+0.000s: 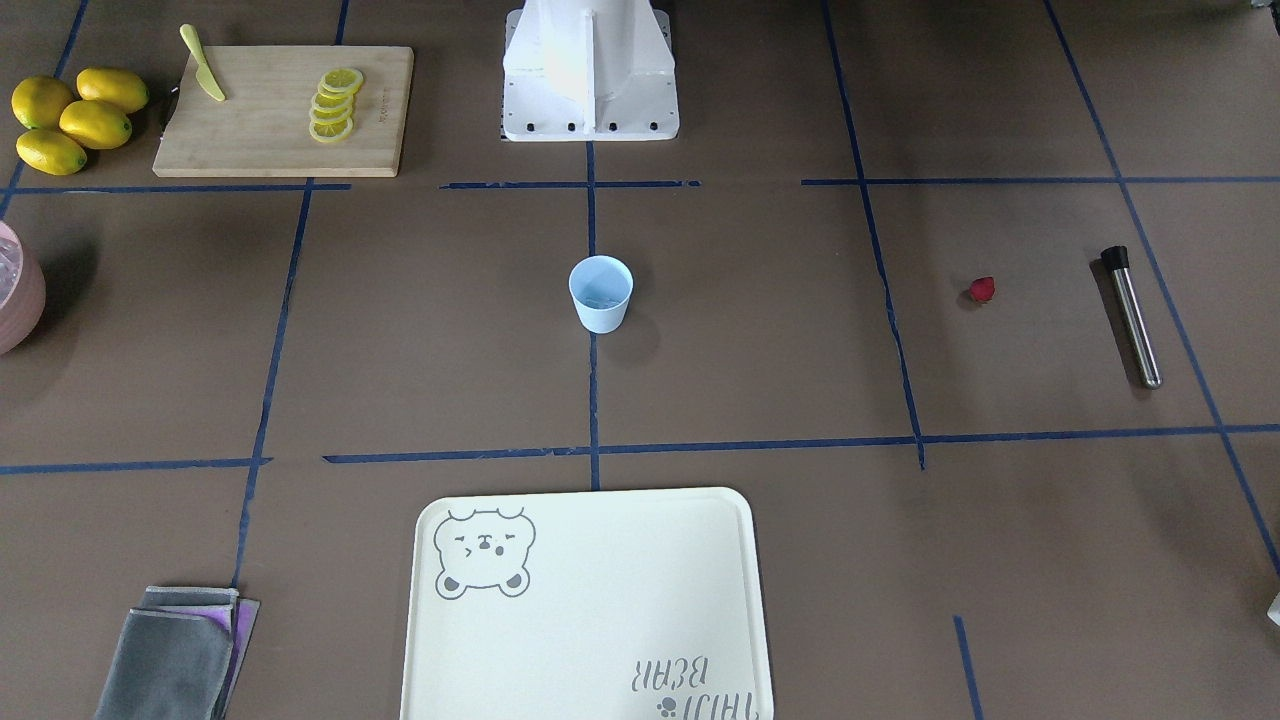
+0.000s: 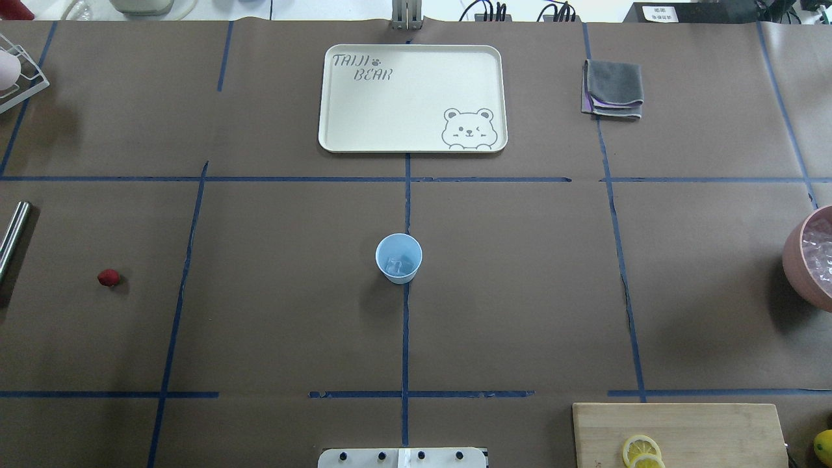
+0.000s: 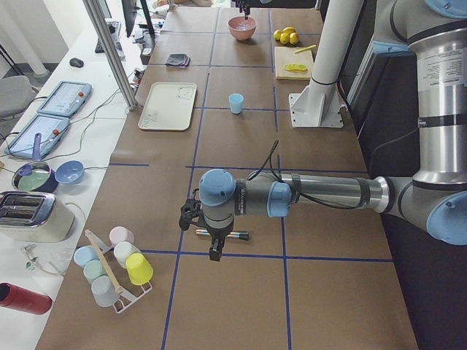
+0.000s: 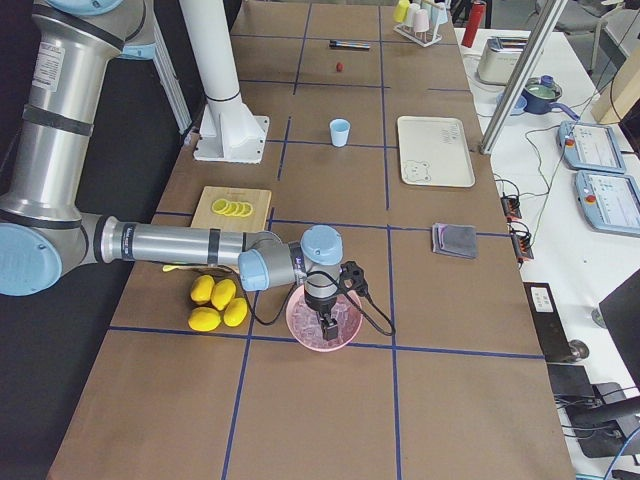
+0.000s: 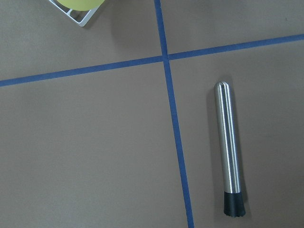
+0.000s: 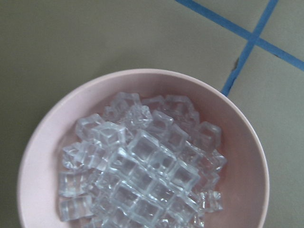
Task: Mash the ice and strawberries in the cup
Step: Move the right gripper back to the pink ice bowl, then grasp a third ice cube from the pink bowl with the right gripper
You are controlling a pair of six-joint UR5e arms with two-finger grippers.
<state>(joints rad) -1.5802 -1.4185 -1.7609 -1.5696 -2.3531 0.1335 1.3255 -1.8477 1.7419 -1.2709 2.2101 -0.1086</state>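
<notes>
One strawberry (image 1: 982,290), likely soft and easily bruised, lies near the left end of the table (image 1: 760,330), well apart from the light cup (image 2: 398,258) of slippery ice (image 2: 396,265) at the table's middle, so pinch it gently across its sides; the left end effector (image 3: 213,246) and right end effector (image 4: 328,320) are both wide open

Soft, even light falls from overhead, leaving the brown tabletop (image 2: 292,325) bright and every shadow soft-edged. The cup (image 1: 601,293) throws a faint, blurred shadow beside it. The pink bowl (image 2: 796,260) has a wider, darker one. The white robot base (image 1: 590,70) is blown out to glare in the front-facing view. A bright streak runs down the steel muddler (image 5: 227,147), which is sharply focused. In the right wrist view the tabletop takes a greenish cast, and the ice (image 6: 142,166) glints.
</notes>
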